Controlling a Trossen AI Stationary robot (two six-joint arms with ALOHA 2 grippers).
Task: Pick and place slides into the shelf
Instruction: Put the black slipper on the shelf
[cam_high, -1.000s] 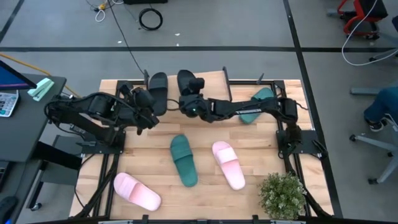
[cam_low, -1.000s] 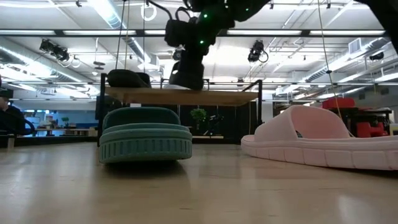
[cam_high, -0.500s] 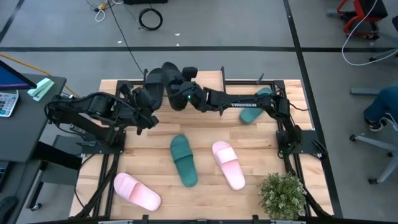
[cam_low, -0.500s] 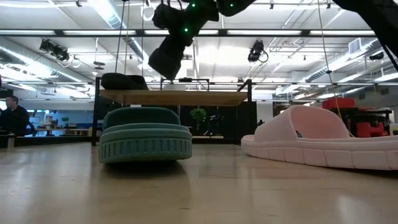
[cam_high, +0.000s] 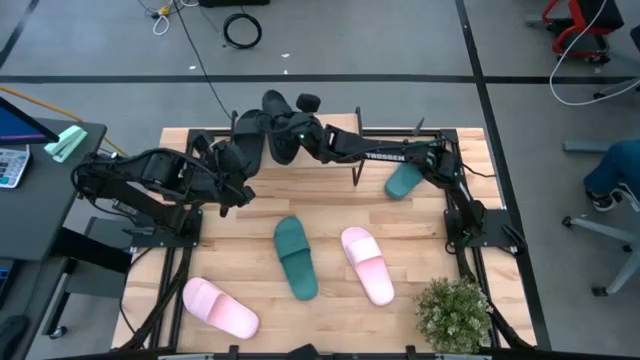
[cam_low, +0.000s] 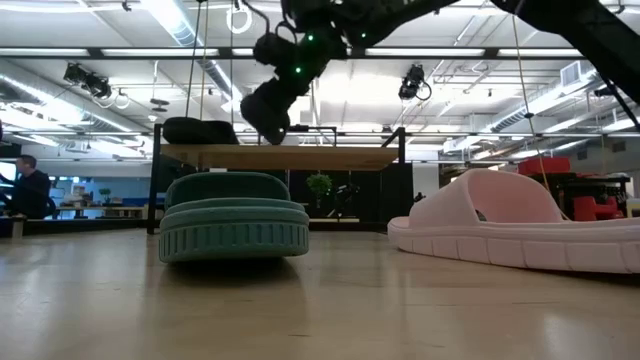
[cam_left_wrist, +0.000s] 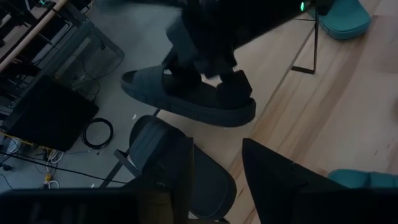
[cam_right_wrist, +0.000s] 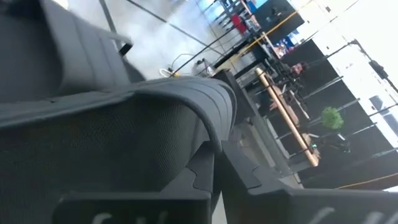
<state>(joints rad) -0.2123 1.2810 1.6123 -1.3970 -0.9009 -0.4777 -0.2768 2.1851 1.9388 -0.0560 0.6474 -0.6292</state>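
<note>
On the pale plank counter (cam_low: 320, 310) a ribbed teal slide (cam_low: 234, 228) and smooth pink slide (cam_low: 515, 232) lie before the wire-legged shelf (cam_low: 285, 156), above which the right gripper (cam_high: 285, 133) pinches a black slide (cam_low: 265, 110), while the left gripper (cam_high: 236, 165) is spread beside another black slide (cam_low: 200, 130).

I see a robotics lab in a big open industrial hall. My two dark arms work on a light wooden plank tabletop (cam_high: 250, 250) that stands on a grey concrete floor (cam_high: 400, 40) marked with dark lines. A coiled black cable (cam_high: 242, 30) lies on this floor. In the low view, long ceiling light strips (cam_low: 120, 52) hang under exposed beams, and a seated person (cam_low: 28, 190) works at a far desk.
</note>
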